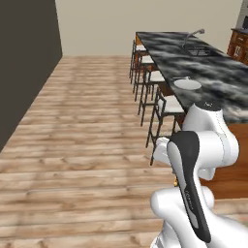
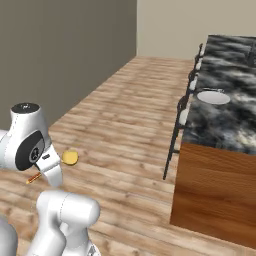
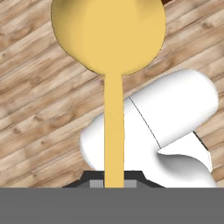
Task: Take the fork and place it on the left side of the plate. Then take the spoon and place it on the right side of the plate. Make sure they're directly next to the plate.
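We judge the spoon step to be in hand: in the hand view the spoon (image 3: 111, 65) runs straight up from between the finger tips, its handle pinched at the bottom and its yellow bowl held out ahead over the wooden floor, so the claw (image 3: 113, 181) is closed tight on that handle. The plate (image 2: 213, 97) lies on the dark marbled desk (image 2: 235, 125), well apart from the arm, near the edge where the stools stand. Whether the fork already lies beside the plate we cannot tell; a thin pale line sits at the plate's far rim in the left base view, too small to name. The next move, as we read it, calls for carrying the spoon across to the desk and lowering it directly against the plate's right side. The right base view shows the yellow bowl (image 2: 70, 158) jutting out beside the arm with the orange handle end below, while the left base view gives the plate (image 1: 187, 84) and the sink beyond it.
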